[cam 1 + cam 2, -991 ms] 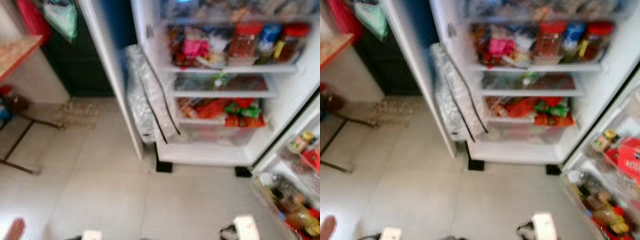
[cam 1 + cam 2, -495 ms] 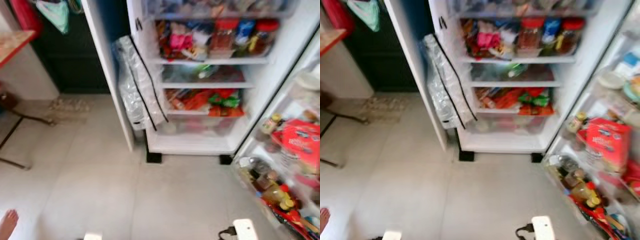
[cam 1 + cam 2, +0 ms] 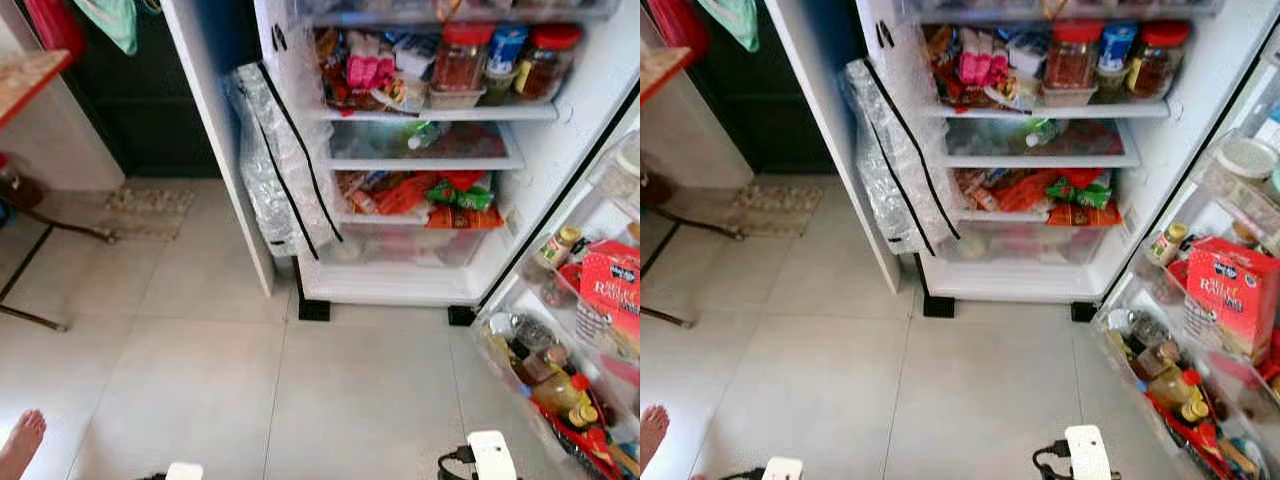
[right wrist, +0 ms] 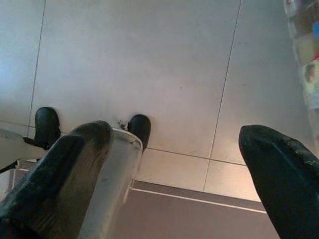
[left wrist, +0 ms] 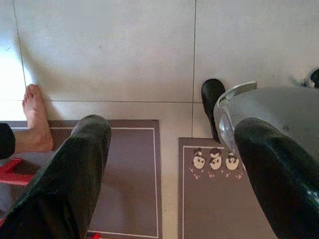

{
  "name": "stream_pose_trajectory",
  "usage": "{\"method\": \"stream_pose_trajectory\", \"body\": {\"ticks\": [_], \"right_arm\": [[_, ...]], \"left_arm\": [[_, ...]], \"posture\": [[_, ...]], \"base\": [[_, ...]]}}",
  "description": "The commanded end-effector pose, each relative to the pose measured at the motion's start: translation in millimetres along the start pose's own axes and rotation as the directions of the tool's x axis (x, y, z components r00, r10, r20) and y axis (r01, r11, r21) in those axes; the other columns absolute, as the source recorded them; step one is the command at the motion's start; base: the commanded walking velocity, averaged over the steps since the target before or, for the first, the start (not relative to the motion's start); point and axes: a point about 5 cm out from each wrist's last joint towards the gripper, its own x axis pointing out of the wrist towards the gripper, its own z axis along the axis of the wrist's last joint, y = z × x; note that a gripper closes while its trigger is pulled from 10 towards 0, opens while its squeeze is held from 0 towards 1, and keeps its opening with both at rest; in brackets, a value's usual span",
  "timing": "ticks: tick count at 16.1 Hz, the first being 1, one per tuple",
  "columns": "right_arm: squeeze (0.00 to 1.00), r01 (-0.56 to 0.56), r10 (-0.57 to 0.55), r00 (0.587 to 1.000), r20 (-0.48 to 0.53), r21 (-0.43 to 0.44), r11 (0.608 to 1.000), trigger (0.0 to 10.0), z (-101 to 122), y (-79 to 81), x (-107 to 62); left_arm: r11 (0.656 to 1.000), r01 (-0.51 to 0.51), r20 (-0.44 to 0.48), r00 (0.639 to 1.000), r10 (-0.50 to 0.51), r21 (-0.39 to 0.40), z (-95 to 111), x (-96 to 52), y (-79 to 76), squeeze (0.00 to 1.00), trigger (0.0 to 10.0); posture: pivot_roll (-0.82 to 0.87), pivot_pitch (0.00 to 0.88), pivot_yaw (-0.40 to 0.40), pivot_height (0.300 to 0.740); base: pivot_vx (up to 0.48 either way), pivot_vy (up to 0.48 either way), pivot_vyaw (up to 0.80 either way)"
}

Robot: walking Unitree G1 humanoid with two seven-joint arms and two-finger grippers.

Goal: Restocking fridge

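two grippers empty | left gripper (image 5: 164, 169) and right gripper (image 4: 179, 164) fingers spread, hanging over floor | fridge (image 3: 420, 150) open ahead, shelves crowded | step: approach | next: fetch stock first

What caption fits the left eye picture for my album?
Open fridge packed with jars and packets, its door shelves full of bottles, above a pale tiled floor.
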Motion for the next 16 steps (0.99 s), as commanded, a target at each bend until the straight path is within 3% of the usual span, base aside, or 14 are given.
{"method": "stream_pose_trajectory", "body": {"ticks": [1,16], "right_arm": [[0.00,0.002,-0.002,0.999,-0.032,0.011,1.000,10.0,-11.1,0.7,-2.1],[0.00,0.003,-0.002,1.000,-0.030,0.009,1.000,10.0,-10.2,-0.6,-2.2]], "left_arm": [[1.000,-0.004,-0.047,0.999,0.005,0.013,-12.5,-3.2,1.9,0.00,10.0],[1.000,0.000,-0.043,0.999,0.000,-0.018,-11.1,-2.4,-2.8,0.00,10.0]], "posture": [[-0.01,0.141,0.035,0.740],[-0.01,0.136,0.032,0.740]], "base": [[0.000,0.000,0.00],[0.000,0.000,0.00]]}}
